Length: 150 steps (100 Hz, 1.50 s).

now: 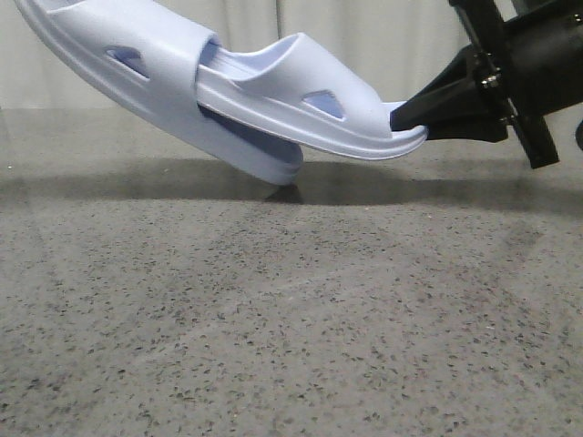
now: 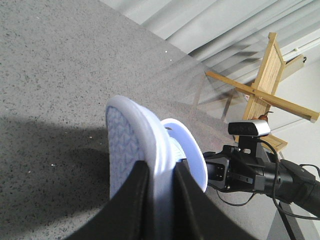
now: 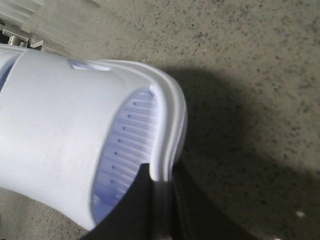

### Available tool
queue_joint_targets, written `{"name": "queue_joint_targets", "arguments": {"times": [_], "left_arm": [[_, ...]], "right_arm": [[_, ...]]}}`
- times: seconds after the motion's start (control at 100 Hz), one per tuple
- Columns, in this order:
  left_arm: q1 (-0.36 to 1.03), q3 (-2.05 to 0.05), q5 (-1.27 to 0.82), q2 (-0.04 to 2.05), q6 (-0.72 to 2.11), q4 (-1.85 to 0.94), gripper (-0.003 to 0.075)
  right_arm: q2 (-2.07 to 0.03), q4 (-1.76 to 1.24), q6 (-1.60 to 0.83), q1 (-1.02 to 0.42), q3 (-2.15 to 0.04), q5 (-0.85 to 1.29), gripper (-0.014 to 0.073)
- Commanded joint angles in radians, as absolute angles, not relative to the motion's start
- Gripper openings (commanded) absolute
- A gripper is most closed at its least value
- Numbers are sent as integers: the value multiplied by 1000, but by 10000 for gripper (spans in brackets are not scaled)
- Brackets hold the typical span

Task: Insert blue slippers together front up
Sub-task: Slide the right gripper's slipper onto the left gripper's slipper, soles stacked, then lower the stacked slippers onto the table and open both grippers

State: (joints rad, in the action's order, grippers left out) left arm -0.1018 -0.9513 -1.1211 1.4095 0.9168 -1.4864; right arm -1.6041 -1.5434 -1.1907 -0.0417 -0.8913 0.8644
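Blue slippers hang together above the grey speckled counter [image 1: 291, 319], well to the far side; the left slipper [image 1: 155, 82] slants down from the upper left, its lower end lowest and just clear of the surface; the right slipper [image 1: 310, 109] is pushed partway under the left one's strap and lies closer to level, reaching to the right. The right tool [image 1: 412, 116] is clamped on the right slipper's right end rim, black fingers [image 3: 142, 200] either side of the edge; the left tool [image 2: 159, 200] pinches the left slipper's sole edge between its two black fingers [image 2: 135, 200], with the patterned underside showing. A wooden frame [image 2: 265, 85] stands beyond the counter by the pale curtains [image 1: 364, 36].
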Motion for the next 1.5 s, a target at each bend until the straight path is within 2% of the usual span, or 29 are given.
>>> {"name": "queue_joint_targets", "arguments": {"times": [0.0, 0.23, 0.4, 0.49, 0.74, 0.98, 1.49], "left_arm": [[-69, -977, -1267, 1375, 917, -1571, 15], [-69, -977, -1267, 1375, 917, -1557, 15], [-80, -977, -1252, 1375, 920, -1557, 15], [-93, -977, -1234, 1375, 925, -1550, 15], [-120, -977, -1147, 1375, 928, -1482, 15], [-120, -977, -1088, 1377, 928, -1478, 15], [-19, -977, -976, 1521, 1043, -1473, 19]], "right_arm": [[-1573, -1595, -1216, -96, -962, 1029, -99], [-1573, -1598, -1216, -102, -996, 1047, -86], [-1573, -1563, -1210, -65, -996, 1065, 66], [-1573, -1559, -1210, -25, -996, 1115, 104], [-1569, -1559, -1189, 136, -996, 1305, 103], [-1526, -1532, -1174, 257, -996, 1310, 104], [-1499, -1514, -1172, 279, -996, 1310, 103]]}}
